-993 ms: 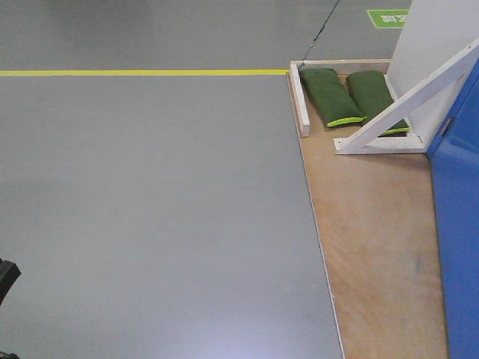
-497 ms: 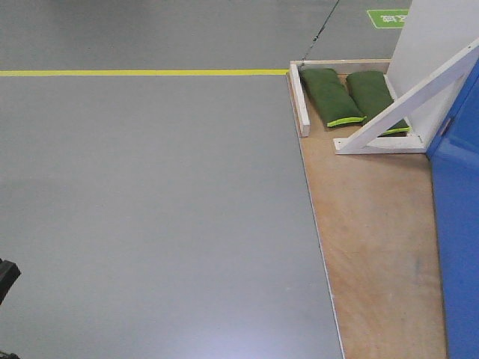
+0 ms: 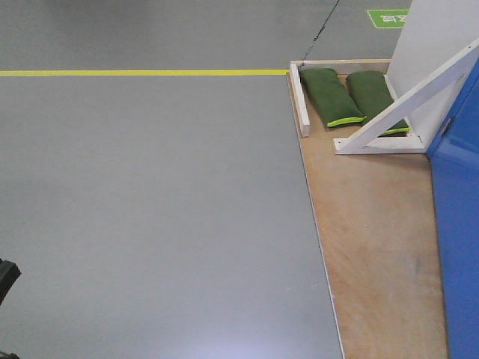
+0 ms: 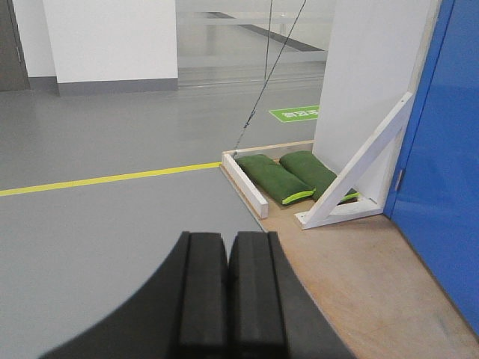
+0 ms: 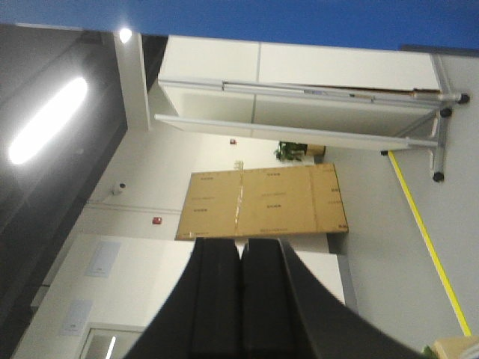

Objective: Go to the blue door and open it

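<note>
Exterior front-facing view: most of what lies ahead of my grippers is bare grey floor (image 3: pixel 150 209), so I judge the step in hand is the drive toward the door, with opening not yet begun. The blue door (image 3: pixel 458 224) stands ahead and to the right of my left gripper (image 4: pixel 227 247), well apart from it, showing only as a tall glossy panel at the right edge. No handle shows in any view.

The door stands along the right side of a wooden platform (image 3: pixel 374 224), which lies between my left gripper and the door. Beyond the door, farther from the gripper, a white wall panel (image 3: pixel 434 45) rises, held up by a white diagonal brace (image 3: pixel 404 101). Two green sandbags (image 3: pixel 348 96) lie at the brace's foot. A yellow line (image 3: pixel 142 72) crosses the floor far ahead, to the left of the platform.

To do this well, I think I should turn the base right and square up to the blue face. I should stop short of the platform's edge and keep clear of the brace and bags. Both arms should stay tucked until the handle comes into sight. Only then would I part a gripper's fingers for it.

My left gripper is closed, its dark pads pressed flat together with nothing between them. My right gripper (image 5: pixel 241 250) points up toward the ceiling, fingers likewise pressed together and empty. A blue strip above its tips is probably the door's edge.
</note>
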`<state>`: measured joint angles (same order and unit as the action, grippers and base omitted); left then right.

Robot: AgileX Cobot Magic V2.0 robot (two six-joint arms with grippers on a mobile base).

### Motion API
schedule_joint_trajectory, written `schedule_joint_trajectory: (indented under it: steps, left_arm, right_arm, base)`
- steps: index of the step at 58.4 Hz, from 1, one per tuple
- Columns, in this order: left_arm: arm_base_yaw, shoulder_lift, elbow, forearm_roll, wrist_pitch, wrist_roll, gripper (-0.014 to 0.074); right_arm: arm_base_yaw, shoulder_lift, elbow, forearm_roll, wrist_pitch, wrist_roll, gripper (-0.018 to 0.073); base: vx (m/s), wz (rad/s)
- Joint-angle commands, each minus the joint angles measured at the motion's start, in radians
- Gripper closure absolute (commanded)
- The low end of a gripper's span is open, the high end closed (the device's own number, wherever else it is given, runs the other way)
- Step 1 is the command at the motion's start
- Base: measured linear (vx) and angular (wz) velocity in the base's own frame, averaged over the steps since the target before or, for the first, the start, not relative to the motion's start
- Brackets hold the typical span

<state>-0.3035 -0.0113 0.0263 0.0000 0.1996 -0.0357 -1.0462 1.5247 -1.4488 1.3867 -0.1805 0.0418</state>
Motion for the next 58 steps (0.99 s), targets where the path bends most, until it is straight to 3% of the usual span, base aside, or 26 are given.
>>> schedule_joint_trajectory:
  steps: [1, 18, 45, 58]
  left_arm:
    - [-0.003, -0.013, -0.025, -0.006, -0.086, -0.006, 0.0524]
    - [-0.003, -0.013, -0.025, -0.006, -0.086, -0.006, 0.0524]
    - [-0.003, -0.013, -0.025, -0.006, -0.086, -0.006, 0.0524]
    - [-0.003, -0.013, -0.025, -0.006, -0.086, -0.006, 0.0524]
  right_arm:
    - [-0.006, -0.034, -0.037, 0.014, 0.021, -0.002, 0.0561]
    - [-0.006, -0.034, -0.037, 0.028, 0.122, -0.002, 0.0561]
    - [-0.006, -0.034, -0.037, 0.031, 0.121, -0.002, 0.0561]
    - [-0.006, -0.045, -0.037, 0.031, 0.191, -0.002, 0.0561]
  base:
    - [0.0, 0.0]
    - [0.0, 0.0]
    - [0.0, 0.0]
    - [0.0, 0.0]
